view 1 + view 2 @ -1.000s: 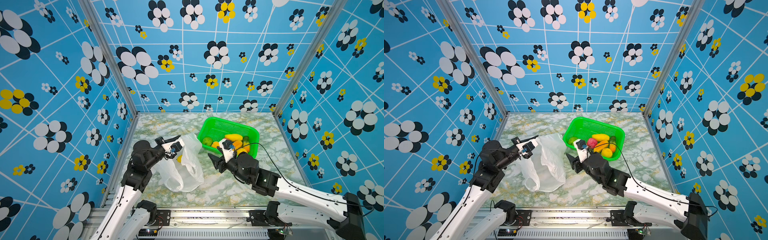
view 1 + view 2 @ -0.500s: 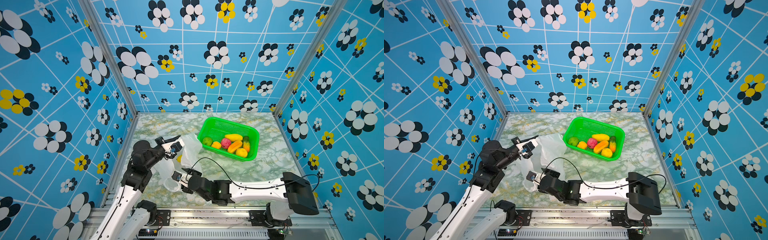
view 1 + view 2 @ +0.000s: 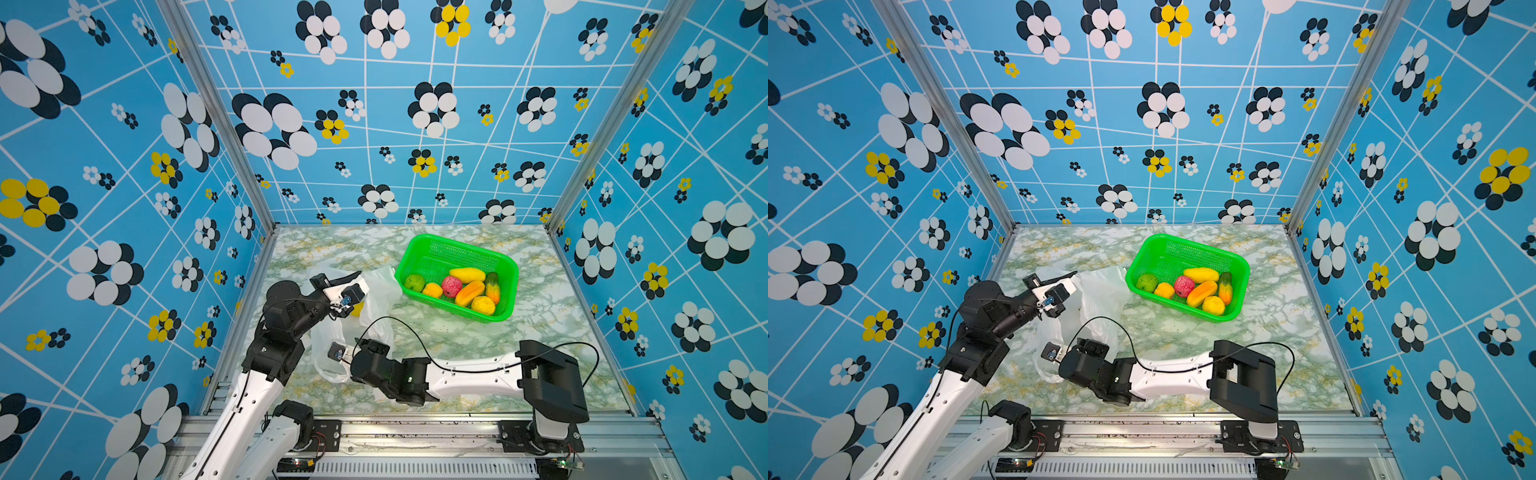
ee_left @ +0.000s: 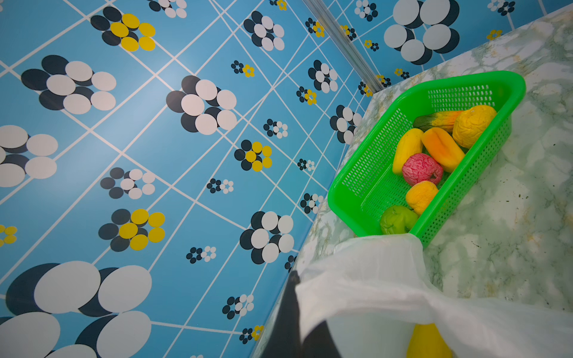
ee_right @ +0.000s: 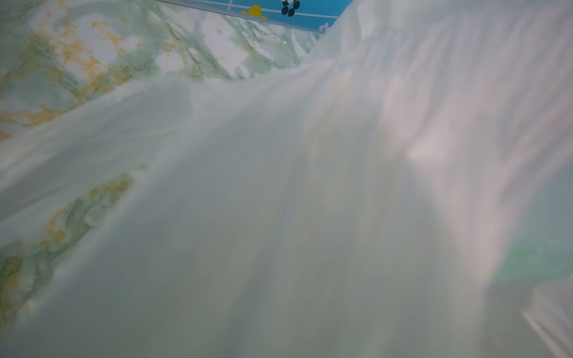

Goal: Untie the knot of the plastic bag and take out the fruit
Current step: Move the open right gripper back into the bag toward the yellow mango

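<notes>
Pose: left arm (image 3: 253, 395) rises from the front, elbow bent, wrist roughly level and pointing right. The left gripper (image 3: 353, 282) is raised, jaws closed on the rim of the bag (image 3: 380, 282). The right arm (image 3: 469, 374) is folded at the elbow, forearm low, reaching left across the front. The right gripper (image 3: 363, 345) is against the bag, fingers hidden, jaw state unclear.

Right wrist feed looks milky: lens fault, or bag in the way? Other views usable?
Right wrist: the plastic bag fills the frame, close and blurred, no lens fault evident. Left wrist: crisp on the basket, near bag soft. Both top views: sharp, evenly lit.
</notes>
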Controlling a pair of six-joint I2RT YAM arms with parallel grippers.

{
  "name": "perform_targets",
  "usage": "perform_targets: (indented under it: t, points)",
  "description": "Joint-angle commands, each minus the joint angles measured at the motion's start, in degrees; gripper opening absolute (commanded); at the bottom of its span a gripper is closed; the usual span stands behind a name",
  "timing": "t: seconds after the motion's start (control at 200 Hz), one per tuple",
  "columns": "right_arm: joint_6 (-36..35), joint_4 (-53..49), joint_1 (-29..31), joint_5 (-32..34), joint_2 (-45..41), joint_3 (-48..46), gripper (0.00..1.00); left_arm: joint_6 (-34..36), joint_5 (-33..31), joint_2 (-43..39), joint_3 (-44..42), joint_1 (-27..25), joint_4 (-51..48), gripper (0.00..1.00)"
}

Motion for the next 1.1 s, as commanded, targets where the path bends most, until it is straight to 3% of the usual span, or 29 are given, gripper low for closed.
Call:
perform_targets:
  t: [0.0,0.235,0.46,0.605,0.905,1.095]
  points:
    - [3.4,-2.0,-1.8,0.4,0.4,0.8,0.51,-0.4,0.8,-1.1,-0.4,0.2,0.4,0.0]
    - [4.0,8.8,-2.4,-8.5,-8.4,-10.0,0.72,-0.5,1.0,-1.1,-0.4,0.2,0.5,0.0]
    - [9.4,12.4,-6.9,-15.0,-14.8,-15.3,0.85,-0.4,1.1,-1.0,-0.4,0.3,0.6,0.0]
    - [10.3,6.5,-7.2,-10.3,-12.0,-10.7,0.83,-0.4,1.1,-0.8,-0.3,0.2,0.5,0.0]
    - [14.1,-6.8,-7.3,-2.2,1.9,3.7,0.74,-0.4,1.2,-0.9,-0.3,0.2,0.5,0.0]
    - [17.6,-10.8,-8.1,-1.7,6.3,8.1,0.8,-0.5,1.5,-0.9,-0.2,0.3,0.6,0.0]
